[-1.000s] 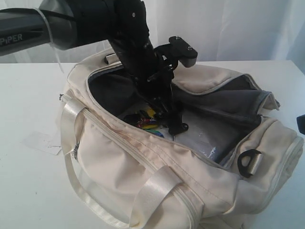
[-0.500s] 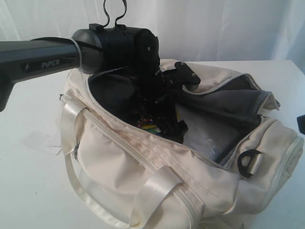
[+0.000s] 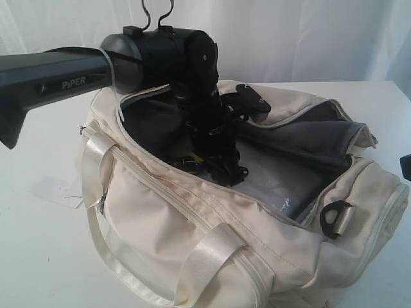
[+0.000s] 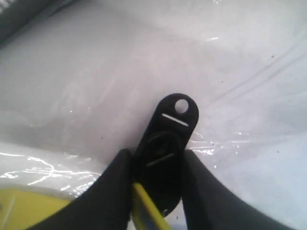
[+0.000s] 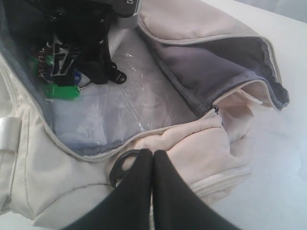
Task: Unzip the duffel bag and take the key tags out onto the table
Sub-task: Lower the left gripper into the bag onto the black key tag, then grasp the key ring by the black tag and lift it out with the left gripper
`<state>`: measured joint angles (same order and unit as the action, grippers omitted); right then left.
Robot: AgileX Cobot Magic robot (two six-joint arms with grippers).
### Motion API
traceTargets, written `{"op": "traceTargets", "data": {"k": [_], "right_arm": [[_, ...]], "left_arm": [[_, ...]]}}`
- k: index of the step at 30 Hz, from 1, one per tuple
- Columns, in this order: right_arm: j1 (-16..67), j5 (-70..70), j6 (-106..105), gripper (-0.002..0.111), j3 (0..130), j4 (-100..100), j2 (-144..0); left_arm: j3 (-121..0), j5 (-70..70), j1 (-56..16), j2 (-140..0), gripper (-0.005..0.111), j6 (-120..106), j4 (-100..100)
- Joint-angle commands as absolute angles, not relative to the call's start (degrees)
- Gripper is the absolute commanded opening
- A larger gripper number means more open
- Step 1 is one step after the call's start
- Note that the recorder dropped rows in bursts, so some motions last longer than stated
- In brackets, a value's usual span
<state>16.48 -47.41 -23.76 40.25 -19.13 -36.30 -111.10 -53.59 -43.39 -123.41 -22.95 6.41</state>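
Note:
The cream duffel bag (image 3: pixel 192 231) lies unzipped on the white table (image 3: pixel 38 256), its grey lining showing. My left gripper (image 3: pixel 221 170) reaches down into the opening. In the left wrist view its fingers (image 4: pixel 110 191) press on both sides of a black key tag (image 4: pixel 168 139), with a yellow tag (image 4: pixel 148 211) beside it. More of the key tags (image 5: pixel 60 88), green and blue, lie under it on the clear plastic floor of the bag. My right gripper (image 5: pixel 153 155) is shut and empty, just outside the bag's end by a black D-ring (image 5: pixel 120 167).
A flat white paper tag (image 3: pixel 58 191) lies on the table left of the bag. The satin straps (image 3: pixel 205 253) hang down the near side. The bag's flap (image 5: pixel 216 62) is folded back over the far side. White curtains hang behind the table.
The left arm has swung and sunk deeper into the bag. Its jaws, wide apart a second ago, have closed onto the key tags. The right gripper has stayed still.

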Motion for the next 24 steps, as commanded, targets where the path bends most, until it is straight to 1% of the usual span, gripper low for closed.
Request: {"op": "traceTargets", "data": {"k": [1, 2, 15, 24], "right_arm": [[16.6, -47.3, -24.3, 0.000, 40.0, -19.2, -36.1], [16.6, -47.3, -24.3, 0.000, 40.0, -19.2, -36.1], [16.6, -47.3, -24.3, 0.000, 40.0, -19.2, -36.1], [16.6, -47.3, -24.3, 0.000, 40.0, -19.2, -36.1]], "left_arm": [[-114.8, -58.7, -43.7, -122.5, 0.004, -21.2, 6.6], [-115.5, -59.2, -43.7, -122.0, 0.000, -21.2, 6.6], [-124.1, -64.2, -43.7, -118.9, 0.000, -20.3, 6.7], [-128.4, -65.3, -43.7, -116.2, 0.000, -20.3, 6.8]]}}
